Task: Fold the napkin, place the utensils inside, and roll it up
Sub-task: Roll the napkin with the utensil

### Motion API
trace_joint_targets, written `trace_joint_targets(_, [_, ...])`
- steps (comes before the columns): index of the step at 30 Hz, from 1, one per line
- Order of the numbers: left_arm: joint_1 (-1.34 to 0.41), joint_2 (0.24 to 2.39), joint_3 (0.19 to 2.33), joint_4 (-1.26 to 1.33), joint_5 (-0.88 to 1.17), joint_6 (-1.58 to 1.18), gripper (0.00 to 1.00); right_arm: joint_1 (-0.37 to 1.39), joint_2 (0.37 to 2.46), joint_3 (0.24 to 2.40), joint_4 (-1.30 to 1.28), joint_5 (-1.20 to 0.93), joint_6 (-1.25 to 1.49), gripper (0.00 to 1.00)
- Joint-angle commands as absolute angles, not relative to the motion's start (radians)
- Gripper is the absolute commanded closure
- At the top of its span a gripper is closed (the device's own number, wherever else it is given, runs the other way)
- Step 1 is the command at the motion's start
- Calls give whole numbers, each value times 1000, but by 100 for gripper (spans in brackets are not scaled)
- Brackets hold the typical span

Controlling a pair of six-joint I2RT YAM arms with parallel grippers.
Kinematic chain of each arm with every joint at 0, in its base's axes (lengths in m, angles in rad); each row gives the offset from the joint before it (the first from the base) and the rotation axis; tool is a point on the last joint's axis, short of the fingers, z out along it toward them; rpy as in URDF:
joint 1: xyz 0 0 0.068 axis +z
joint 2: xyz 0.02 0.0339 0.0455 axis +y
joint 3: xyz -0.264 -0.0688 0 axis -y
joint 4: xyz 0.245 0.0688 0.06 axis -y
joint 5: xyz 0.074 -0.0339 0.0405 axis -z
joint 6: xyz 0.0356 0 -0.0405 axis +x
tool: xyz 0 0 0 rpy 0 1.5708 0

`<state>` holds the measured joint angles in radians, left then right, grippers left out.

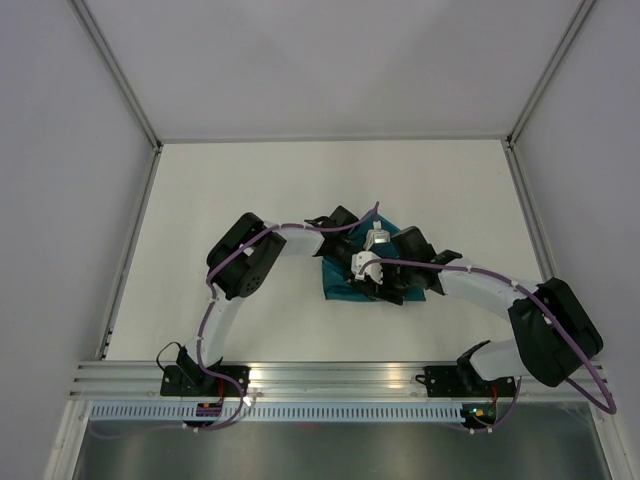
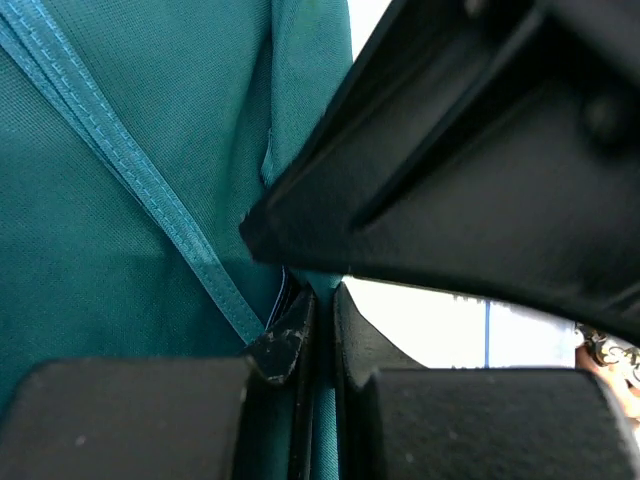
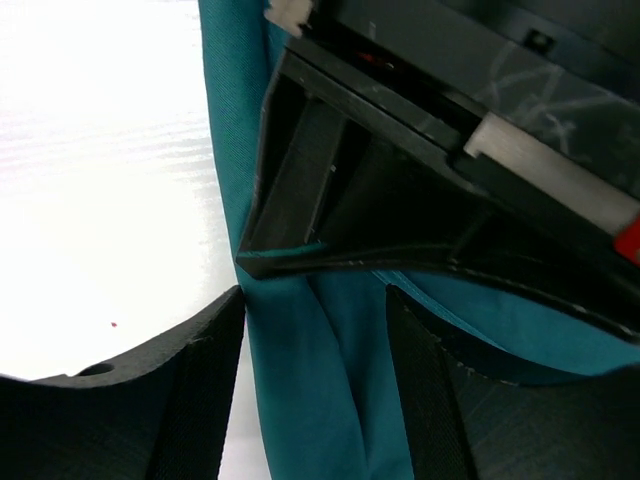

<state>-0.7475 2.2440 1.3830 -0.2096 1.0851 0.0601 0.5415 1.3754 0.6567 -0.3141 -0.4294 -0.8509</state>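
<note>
The napkin (image 1: pixel 336 282) is a teal cloth folded into a small bundle at mid-table, with both grippers crowded over it. My left gripper (image 2: pixel 322 300) is shut on a thin fold of the napkin (image 2: pixel 100 200), whose stitched hem runs diagonally to the jaws. My right gripper (image 3: pixel 315 310) is open, its two fingers standing either side of a raised ridge of the napkin (image 3: pixel 320 400) without pinching it. Each wrist view shows the other gripper's black body close above. From above, the left gripper (image 1: pixel 360 262) and right gripper (image 1: pixel 384 284) nearly touch. The utensils are hidden.
The white table (image 1: pixel 250 200) spreads around the bundle, bounded by grey walls and metal rails (image 1: pixel 300 380) at the near edge. The purple cables along both arms arch over the cloth.
</note>
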Motion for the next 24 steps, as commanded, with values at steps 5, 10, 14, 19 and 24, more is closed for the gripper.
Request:
trace_joint_targets(5, [-750,2310,1367,-281,943,48,96,571,1445,658,-268,-416,-822,43])
trace_joint_targets(10, [-750,2284,1355,-279,907,43,88,571,1485,669,-301,-422,-824,63])
trace_joint_targets(14, [-749,2235,1315,-235,873,29,77,566,1526,693,-345,-443,-833,75])
trace_joint_targets(19, [-729,2143,1241,-117,861,-44,65,535,1600,751,-436,-506,-867,82])
trace_joint_targets(24, [-715,2059,1233,-91,825,-84,61,460,1698,824,-546,-594,-916,83])
